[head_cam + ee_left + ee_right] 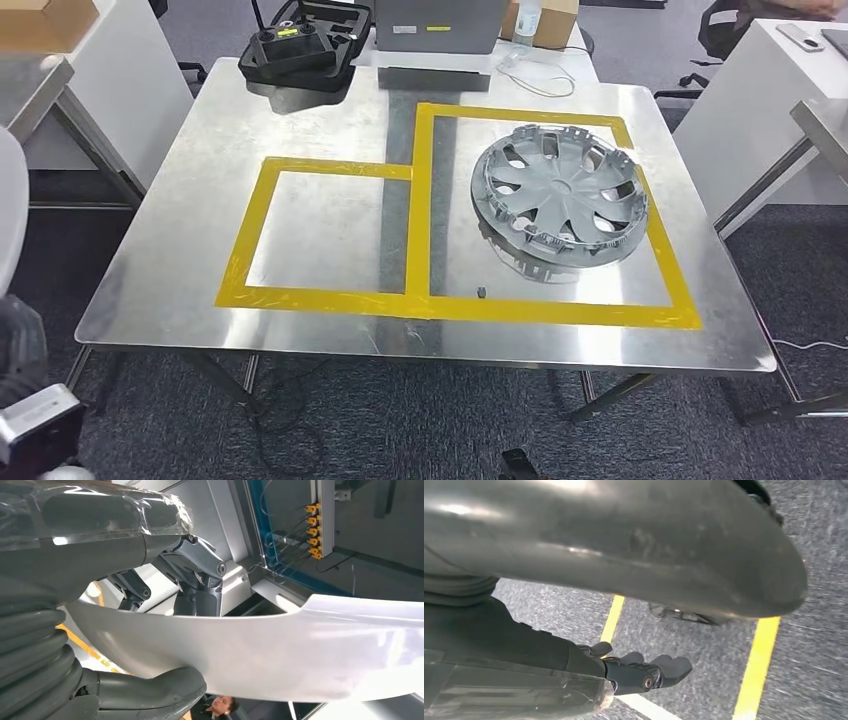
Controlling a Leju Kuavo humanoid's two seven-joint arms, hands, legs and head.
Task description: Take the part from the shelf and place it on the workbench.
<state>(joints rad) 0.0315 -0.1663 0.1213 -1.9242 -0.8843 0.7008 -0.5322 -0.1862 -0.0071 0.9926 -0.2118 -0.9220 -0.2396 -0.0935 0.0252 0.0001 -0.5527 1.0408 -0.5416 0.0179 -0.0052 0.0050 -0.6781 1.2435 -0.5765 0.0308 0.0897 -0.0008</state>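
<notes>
A pale curved part (280, 650) is pinched between thumb and fingers of the left robot hand (165, 630), low and left of the counter (330, 230); the right robot hand (644, 672) hangs curled, holding nothing.

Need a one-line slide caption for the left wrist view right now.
Left robot hand grips a white curved part, thumb on one face, dark fingers on the other.

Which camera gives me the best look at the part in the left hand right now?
The left wrist view: the white part spans the frame, with the left hand gripping its edge, thumb on one face and fingers on the other. The head view catches perhaps a sliver at the middle of its left edge.
</notes>
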